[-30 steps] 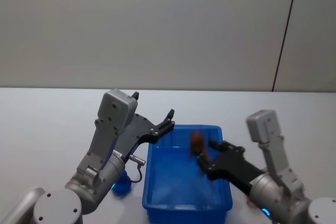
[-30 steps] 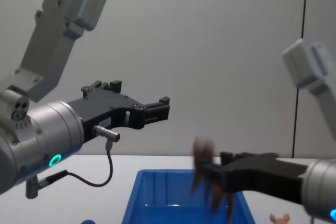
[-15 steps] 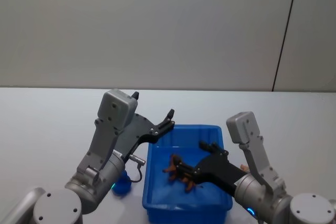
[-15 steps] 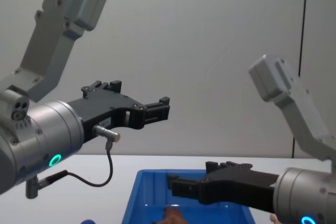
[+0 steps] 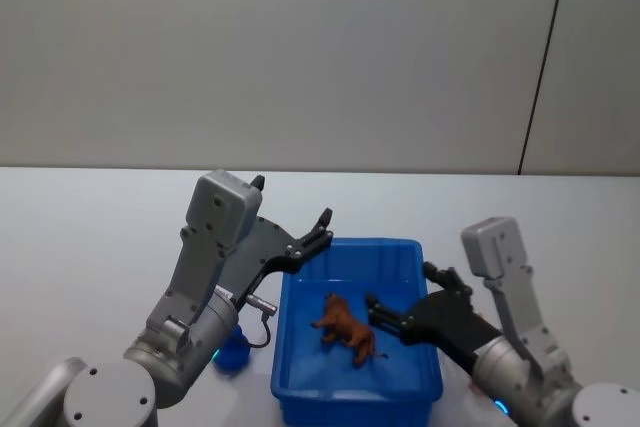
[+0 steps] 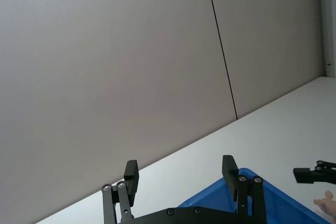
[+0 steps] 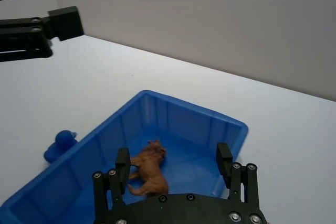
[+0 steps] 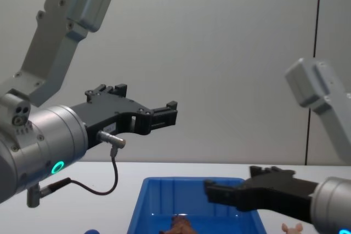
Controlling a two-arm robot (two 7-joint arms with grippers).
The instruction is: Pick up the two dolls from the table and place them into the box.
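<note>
The dark reddish-brown doll [image 5: 345, 325] lies on the floor of the blue box [image 5: 350, 243], also seen from above [image 7: 149, 171] and over the near rim [image 8: 178, 224]. My right gripper [image 5: 400, 312] hovers open and empty over the box's right side, just above that doll [image 7: 173, 163]. The pale pink doll [image 8: 293, 227] stands on the white table [image 5: 100, 237] to the right of the box, and also shows as the pink doll [image 6: 328, 203]. My left gripper [image 5: 320, 227] is held open and empty above the box's far left corner [image 6: 180, 171].
A small blue object [image 5: 230, 352] sits on the table just left of the box, beside my left arm; the same blue object [image 7: 60, 142] appears in the right wrist view. A plain grey wall stands behind the table.
My right gripper carried the brown doll down into the box, opened and drew back to the right. The doll now lies loose on the box floor. The left arm has not moved.
</note>
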